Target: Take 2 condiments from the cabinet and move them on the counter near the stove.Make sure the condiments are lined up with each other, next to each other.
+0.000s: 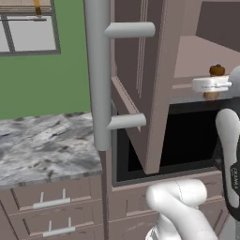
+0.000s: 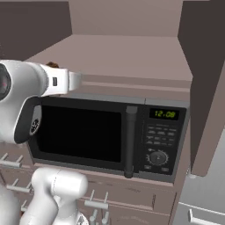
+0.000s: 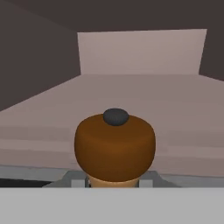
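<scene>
The gripper is closed narrowly around a brown condiment bottle at the front edge of the cabinet's open shelf niche; in the hand view the bottle's rounded brown cap with a dark knob on top sits right between the fingers, with the bare pinkish shelf stretching behind it to the back wall. In the left base view the bottle's dark top pokes up above the white hand. Directly beneath the shelf sits a black microwave with a vertical handle and a lit green clock. An open cabinet door with a long grey bar handle stands to the left. Further left lies the veined marble counter over taupe drawers, backed by a green wall and a window.
</scene>
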